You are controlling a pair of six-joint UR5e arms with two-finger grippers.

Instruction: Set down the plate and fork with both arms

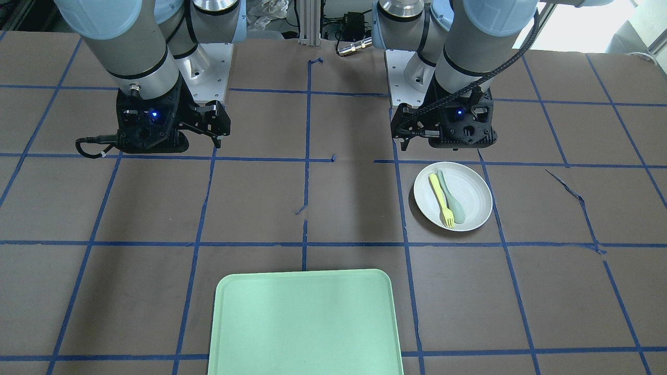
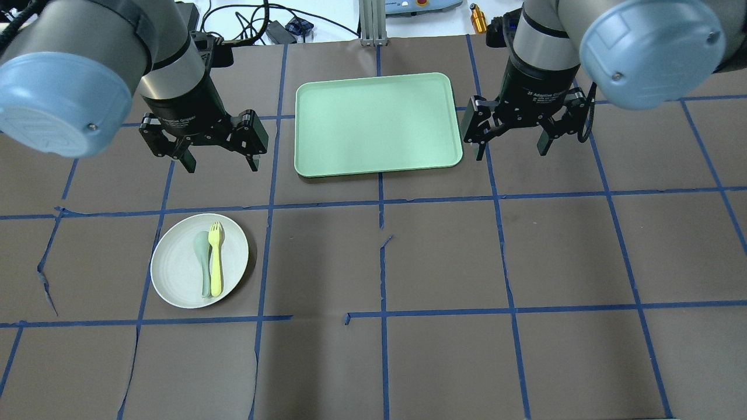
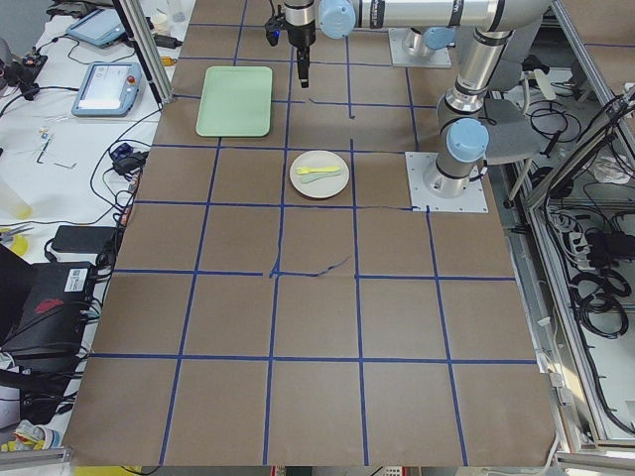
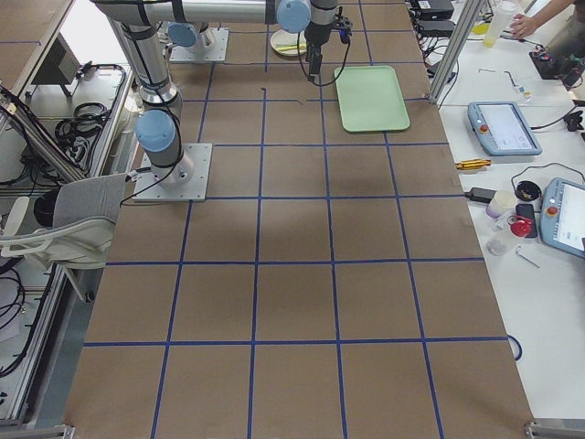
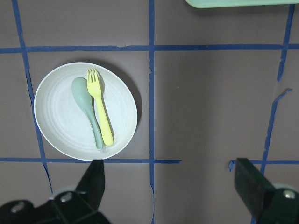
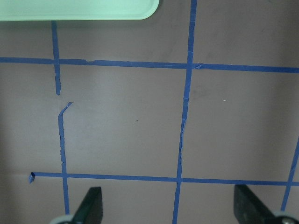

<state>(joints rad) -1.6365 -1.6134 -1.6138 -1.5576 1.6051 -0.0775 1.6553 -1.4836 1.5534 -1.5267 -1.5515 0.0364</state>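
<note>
Off-white and matte, the plate (image 2: pixel 175 271) sits at eight o'clock from the tray (image 2: pixel 376 122), fork (image 2: pixel 216 262) and spoon (image 2: pixel 202 265) side by side on it. Light, stiff, slippery plastic, I'd guess: pinch the plate's rim, the fork mid-handle. The left gripper (image 2: pixel 222 161) and right gripper (image 2: pixel 512 149) hang wide open, empty.

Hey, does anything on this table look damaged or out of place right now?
Only the blue tape grid: several strips are torn, curled or missing near the centre and to the side of the plate. The fork and spoon lie neatly side by side on the plate; nothing is spilled.
</note>
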